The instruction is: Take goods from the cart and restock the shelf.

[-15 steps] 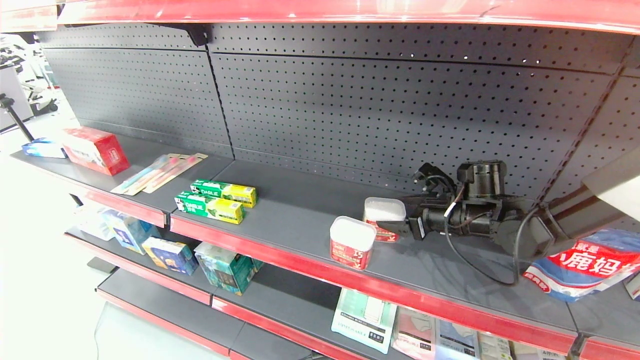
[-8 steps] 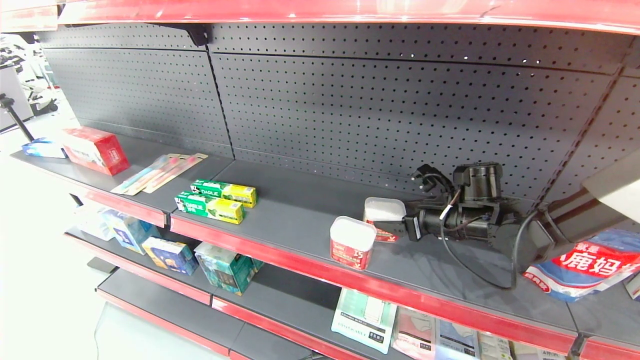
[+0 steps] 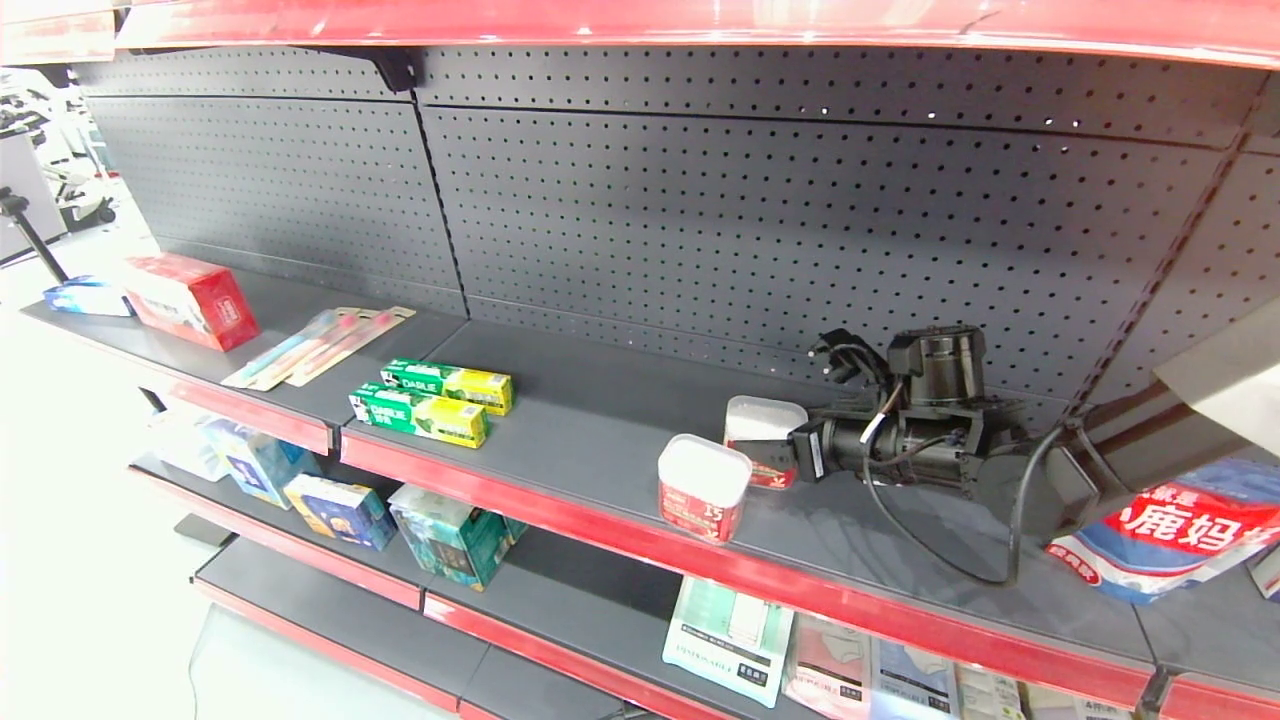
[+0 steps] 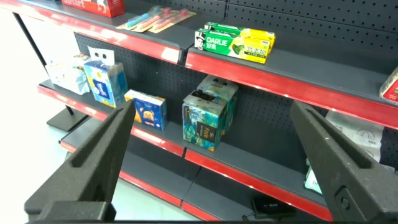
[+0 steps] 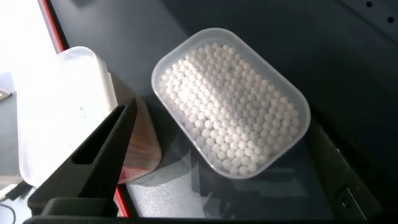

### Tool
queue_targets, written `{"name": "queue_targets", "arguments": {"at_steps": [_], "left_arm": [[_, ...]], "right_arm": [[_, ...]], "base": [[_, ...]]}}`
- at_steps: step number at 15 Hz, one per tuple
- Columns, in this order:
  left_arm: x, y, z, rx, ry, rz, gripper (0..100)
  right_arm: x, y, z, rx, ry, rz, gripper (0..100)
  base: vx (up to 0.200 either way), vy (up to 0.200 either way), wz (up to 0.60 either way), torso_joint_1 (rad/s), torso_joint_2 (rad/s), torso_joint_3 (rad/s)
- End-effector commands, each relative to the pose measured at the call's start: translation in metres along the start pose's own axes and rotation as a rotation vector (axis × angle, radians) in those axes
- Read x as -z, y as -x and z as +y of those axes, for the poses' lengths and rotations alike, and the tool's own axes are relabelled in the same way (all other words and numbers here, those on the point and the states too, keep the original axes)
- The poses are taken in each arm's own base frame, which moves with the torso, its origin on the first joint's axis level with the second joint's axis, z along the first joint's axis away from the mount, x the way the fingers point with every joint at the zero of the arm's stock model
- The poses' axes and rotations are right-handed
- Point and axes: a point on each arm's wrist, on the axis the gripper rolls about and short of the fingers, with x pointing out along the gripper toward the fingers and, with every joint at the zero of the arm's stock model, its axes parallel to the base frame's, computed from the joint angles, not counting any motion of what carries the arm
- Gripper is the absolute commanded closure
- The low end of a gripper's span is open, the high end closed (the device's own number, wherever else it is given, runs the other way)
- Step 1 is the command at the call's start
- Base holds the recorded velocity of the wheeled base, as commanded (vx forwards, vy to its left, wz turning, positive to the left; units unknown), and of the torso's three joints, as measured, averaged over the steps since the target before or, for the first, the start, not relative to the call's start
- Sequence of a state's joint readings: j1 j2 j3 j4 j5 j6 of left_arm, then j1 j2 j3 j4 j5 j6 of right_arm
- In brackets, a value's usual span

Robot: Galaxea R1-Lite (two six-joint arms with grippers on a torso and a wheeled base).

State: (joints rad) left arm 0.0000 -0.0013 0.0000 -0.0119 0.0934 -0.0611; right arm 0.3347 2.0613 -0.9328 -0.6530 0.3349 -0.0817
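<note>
Black and wide apart, the jaws of the left gripper [image 4: 211, 109] face the lower racks, well short of any goods. On the grey shelf [image 3: 600, 420], a red carton [image 3: 190, 300] lies at the far left, with flat toothbrush packs [image 3: 320, 345] beside it. Next come two green-and-yellow toothpaste boxes [image 3: 432, 402], one behind the other. Further right, a white-lidded tub [image 3: 703, 487] stands upright at the shelf's front edge. Just behind it a second tub [image 3: 765, 422] of white beads stands on the shelf between the jaws of the right gripper [image 3: 780, 452]. Those jaws are spread wider than the tub, and the near finger [image 5: 106, 155] stands a little off its wall. A blue-and-red bag [image 3: 1170, 530] lies at the far right.
</note>
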Motion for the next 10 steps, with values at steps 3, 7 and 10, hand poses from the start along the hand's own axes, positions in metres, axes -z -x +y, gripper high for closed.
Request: {"name": "queue_targets", "arguments": {"at_steps": [3,7,10], "left_arm": [[0.0,0.0,0.0,0.0,0.0,0.001,0],[0.0,0.0,0.0,-0.002,0.0,0.001,0],[0.0,0.0,0.0,-0.002,0.0,0.001,0]], "right_arm": [[0.0,-0.001,0.002,0.003,0.001,0.001,0],[-0.002,-0.001,0.001,0.006,0.002,-0.005,0],[-0.012,0.004,-0.002,0.018,-0.004,-0.04,0]], "base": [[0.0,0.0,0.0,0.0,0.0,0.0],[0.0,0.0,0.0,0.0,0.0,0.0],[0.0,0.0,0.0,0.0,0.0,0.0]]}}
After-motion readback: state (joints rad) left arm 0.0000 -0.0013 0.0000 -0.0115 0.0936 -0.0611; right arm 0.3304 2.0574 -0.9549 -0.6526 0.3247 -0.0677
